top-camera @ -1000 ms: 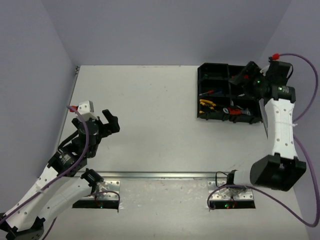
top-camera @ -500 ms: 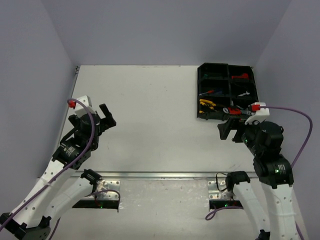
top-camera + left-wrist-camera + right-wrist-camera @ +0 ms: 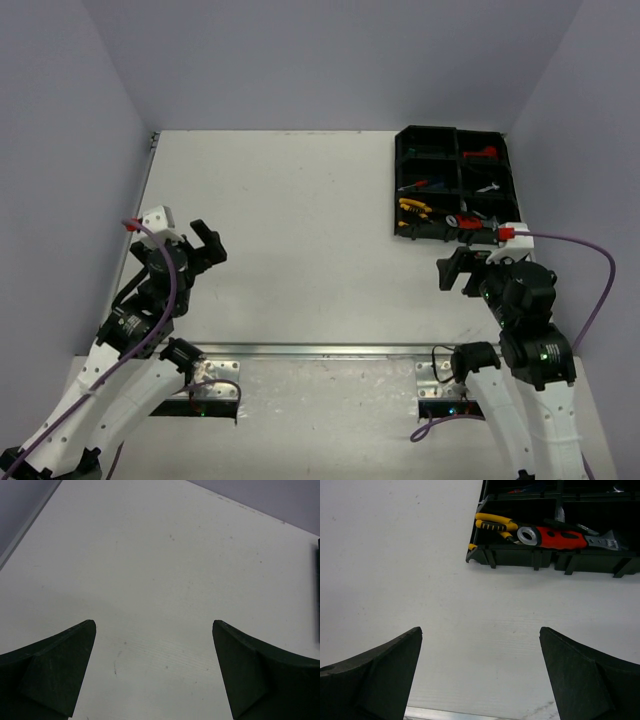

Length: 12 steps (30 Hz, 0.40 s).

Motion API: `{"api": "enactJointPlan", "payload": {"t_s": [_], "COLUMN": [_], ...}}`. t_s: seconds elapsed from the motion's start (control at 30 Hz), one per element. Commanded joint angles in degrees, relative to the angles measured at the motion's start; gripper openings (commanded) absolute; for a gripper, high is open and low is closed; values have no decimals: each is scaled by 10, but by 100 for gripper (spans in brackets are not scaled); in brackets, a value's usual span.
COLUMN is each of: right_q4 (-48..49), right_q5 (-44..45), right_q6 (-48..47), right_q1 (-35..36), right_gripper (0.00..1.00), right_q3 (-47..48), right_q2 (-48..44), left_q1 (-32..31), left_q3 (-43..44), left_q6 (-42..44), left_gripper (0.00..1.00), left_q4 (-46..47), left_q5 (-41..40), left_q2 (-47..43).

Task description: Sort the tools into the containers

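The black six-compartment tray (image 3: 397,180) stands at the far right of the table. In it lie yellow-handled pliers (image 3: 413,207), a red-handled adjustable wrench (image 3: 472,222), a silver wrench (image 3: 487,187), a screwdriver (image 3: 415,186) and a red tool (image 3: 483,153). My right gripper (image 3: 456,268) is open and empty, a little in front of the tray. The right wrist view shows the gripper (image 3: 480,629) over bare table, with the tray's front wall (image 3: 545,560), the pliers (image 3: 495,524) and the red wrench (image 3: 560,537) ahead. My left gripper (image 3: 205,243) is open and empty at the table's left, over bare table in its wrist view (image 3: 153,622).
A metal rail (image 3: 320,350) runs along the table's near edge by the arm bases. Grey walls close in the left, back and right sides. The tray's edge (image 3: 318,595) shows at the far right of the left wrist view.
My right arm has drawn back from over the tray to the table in front of it. My left arm has pulled back slightly toward the left and near side.
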Motion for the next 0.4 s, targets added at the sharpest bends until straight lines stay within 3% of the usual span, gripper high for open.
{"api": "enactJointPlan", "payload": {"t_s": [0.0, 0.37], "right_q4": [37, 35], "right_q5": [15, 16], "right_q6": [6, 21], "right_q1": [2, 2], "right_gripper": [99, 99], "right_q3": [-16, -42], "right_q2": [-4, -13], "left_q1": [3, 3], "left_q3": [0, -5], "left_q6": [12, 15], "left_gripper": [100, 100], "left_q4": [31, 38], "left_q5": [16, 28], "left_q2": [4, -16]}}
